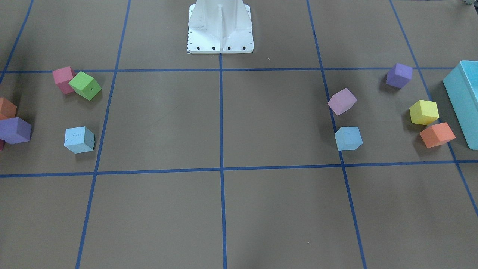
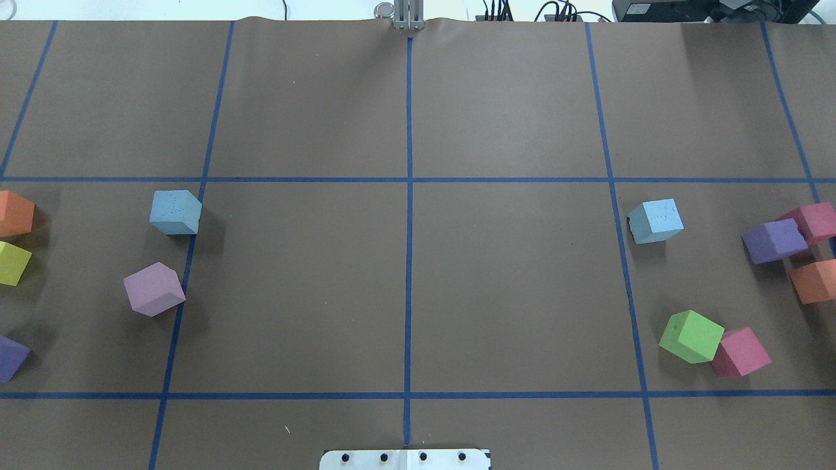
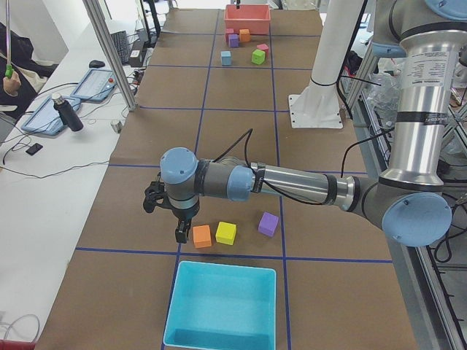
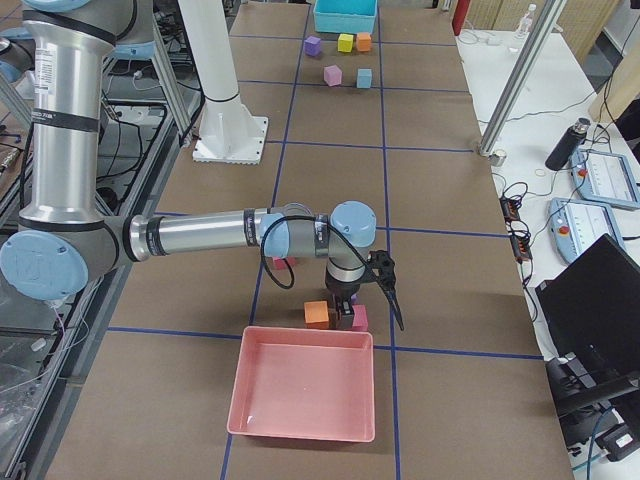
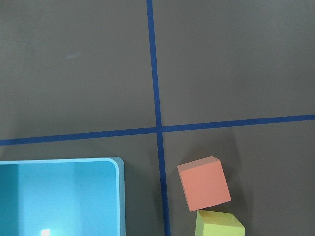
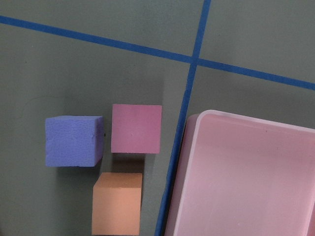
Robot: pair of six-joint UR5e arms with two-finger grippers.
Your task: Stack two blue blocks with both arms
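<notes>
**Two blue blocks sitting apart, both grippers hanging out by the trays**

You're looking at both sky-blue foam cubes resting flat on the brown table, well apart, one on each side of the centre line. The left blue block [image 2: 175, 212] is sitting turned a little off the grid, its corner touching a blue tape line, its top face showing faint dimples. A light purple cube [image 2: 154, 288] is lying near it, on the robot's side. The right blue block [image 2: 655, 220] is sitting just beside the matching tape line on the other side, turned too, with the same matte pale finish and speckled top. Nearer the robot, a green cube [image 2: 691, 336] is touching a pink cube [image 2: 740, 352].

Your left gripper [image 3: 166, 219] is hanging well above the table's end, next to an orange cube [image 5: 204, 183] and a yellow cube [image 5: 219, 223], near the teal tray [image 3: 219, 306]. Your right gripper [image 4: 370, 305] is hovering at the opposite end, by the pink tray [image 4: 300, 395]. Both are showing only from the side cameras, so you cannot tell how far either one is parted, but neither is holding anything.
</notes>
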